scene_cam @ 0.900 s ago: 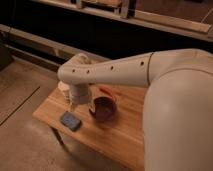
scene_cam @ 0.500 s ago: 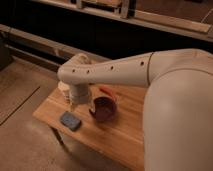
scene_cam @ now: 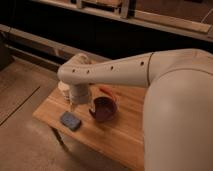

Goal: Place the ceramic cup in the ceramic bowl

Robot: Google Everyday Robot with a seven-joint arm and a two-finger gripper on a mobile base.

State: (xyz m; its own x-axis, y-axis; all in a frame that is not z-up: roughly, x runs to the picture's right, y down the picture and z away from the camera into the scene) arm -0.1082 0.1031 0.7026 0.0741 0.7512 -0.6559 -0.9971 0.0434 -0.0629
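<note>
The ceramic cup (scene_cam: 63, 90) is cream-white and stands at the far left of the wooden table (scene_cam: 125, 135), mostly hidden behind my arm's wrist. The ceramic bowl (scene_cam: 103, 108) is dark maroon and sits near the table's middle, just right of the wrist. My gripper (scene_cam: 75, 103) hangs below the white wrist, pointing down at the table between the cup and the bowl, close beside the cup.
A flat blue-grey block (scene_cam: 70, 120) lies near the table's front left edge, just below the gripper. My white arm (scene_cam: 125, 70) crosses above the table from the right. A dark wall and ledge run behind the table; the floor lies to the left.
</note>
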